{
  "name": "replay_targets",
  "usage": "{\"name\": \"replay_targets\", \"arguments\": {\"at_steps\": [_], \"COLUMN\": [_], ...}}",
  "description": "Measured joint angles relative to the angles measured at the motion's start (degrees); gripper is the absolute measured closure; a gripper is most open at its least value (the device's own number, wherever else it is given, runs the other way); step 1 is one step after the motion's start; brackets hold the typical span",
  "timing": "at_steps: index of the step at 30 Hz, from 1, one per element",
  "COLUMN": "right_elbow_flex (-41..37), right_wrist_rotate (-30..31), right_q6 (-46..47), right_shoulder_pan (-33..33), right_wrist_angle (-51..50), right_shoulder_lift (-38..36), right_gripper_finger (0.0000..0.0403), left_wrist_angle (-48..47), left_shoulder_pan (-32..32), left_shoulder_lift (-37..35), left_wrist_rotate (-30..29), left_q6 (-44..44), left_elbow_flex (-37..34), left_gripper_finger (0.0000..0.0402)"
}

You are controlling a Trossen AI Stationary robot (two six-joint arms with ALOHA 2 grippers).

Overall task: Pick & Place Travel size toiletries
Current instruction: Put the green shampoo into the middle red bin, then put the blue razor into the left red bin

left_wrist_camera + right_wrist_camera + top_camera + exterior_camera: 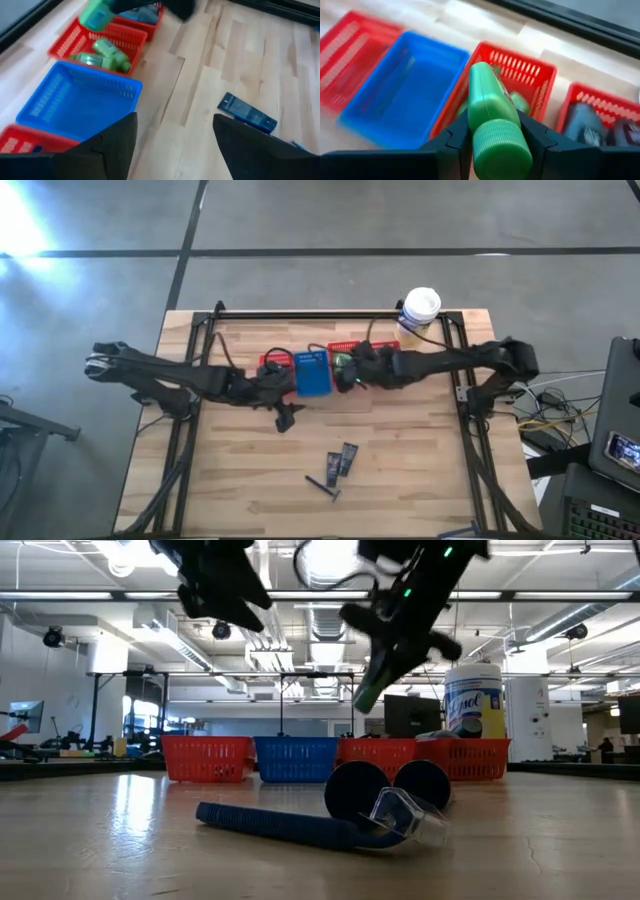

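Note:
My right gripper [496,136] is shut on a bright green bottle [492,112], above the near rim of a red mesh basket [519,75] that holds other green bottles [107,55]. In the high view this gripper [347,374] hovers right of the blue basket [312,373]. My left gripper [172,137] is open and holds nothing. It hangs over bare wood near the blue basket [75,105], at the table's middle [284,418]. Two dark flat tubes [341,462] and a thin razor-like stick [322,487] lie flat on the table nearer the near edge. My right gripper pinches the green bottle between its two fingers [457,140], on the body just past the ribbed cap [500,152]. The cap points back toward the wrist and the body runs forward along the fingers. The bottle is lifted clear and slants downward below the gripper [368,692].
Four mesh baskets stand in a row along the far side: red [274,362], blue, red [348,348], red [385,350]. The rightmost holds grey items [585,125]. A white-lidded canister [420,308] stands at the far right corner. Open wood lies around the tubes.

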Motion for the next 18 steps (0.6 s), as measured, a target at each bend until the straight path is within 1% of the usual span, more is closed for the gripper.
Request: {"name": "replay_targets", "arguments": {"at_steps": [4, 7, 9, 14, 18], "right_elbow_flex": [-0.05, -0.05, -0.04, 0.14, 0.16], "right_wrist_rotate": [1.12, -1.03, -2.6, -3.42, -3.55], "right_q6": [-0.07, 0.71, 1.03, 1.13, 1.23], "right_shoulder_pan": [-3.57, -4.48, -4.25, -2.14, -0.58], "right_wrist_angle": [3.13, 3.17, 3.13, 2.7, -1.06], "right_shoulder_lift": [5.17, 7.42, 8.01, 6.75, 3.14], "right_gripper_finger": [0.0282, 0.0257, 0.0237, 0.0181, 0.0136], "left_wrist_angle": [0.04, 0.02, 0.02, 2.31, 10.35], "left_shoulder_pan": [-0.52, -0.89, -1.04, -1.07, -1.1], "left_shoulder_lift": [-4.35, -7.85, -10.07, -14.12, -14.33], "left_wrist_rotate": [-0.09, 0.01, 1.2, 9.61, 17.83], "left_q6": [-3.2, -5.0, -5.86, -5.45, -1.96], "left_elbow_flex": [-4.21, -8.07, -10.59, -16.55, -21.83], "left_gripper_finger": [0.0138, 0.0137, 0.0138, 0.014, 0.014]}}
